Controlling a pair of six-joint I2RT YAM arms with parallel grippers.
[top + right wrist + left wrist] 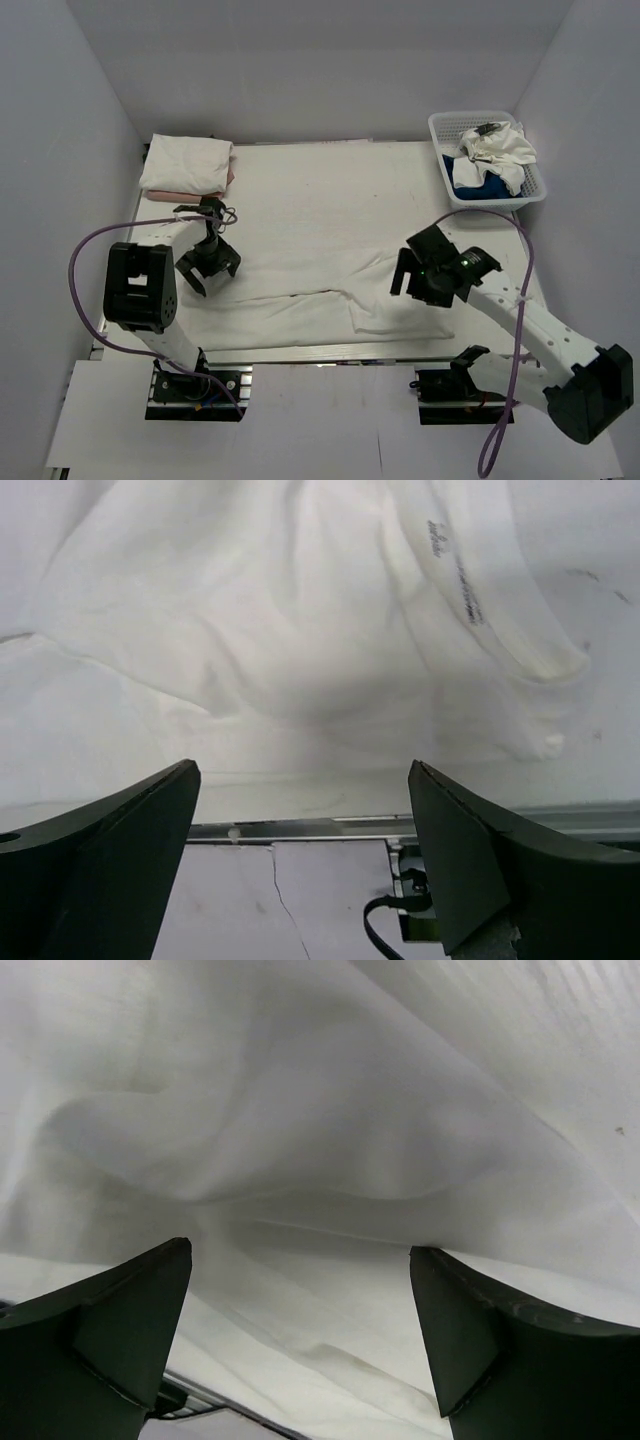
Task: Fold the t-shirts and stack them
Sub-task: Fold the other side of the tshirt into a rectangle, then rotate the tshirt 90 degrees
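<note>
The white t-shirt (300, 292) is spread as a long wrinkled band along the near edge of the bench (330, 190), from about 7 to 5 o'clock, and it is not yet folded. A folded pile (187, 163) is already placed at 10 o'clock: a white shirt on top, with a pale pink shirt (230, 178) seen under it. So a part of the task is judged done, and at least the spread shirt remains to be folded and stacked. At 2 o'clock a white basket (470, 118) is standing; in it white cloth (505, 150) and blue cloth (475, 178) are crumpled, probably more shirts, and a small dark item which cannot be identified. The left hand (300, 1255) and the right hand (300, 780) are both held just above the shirt, fingers apart, with nothing gripped.
</note>
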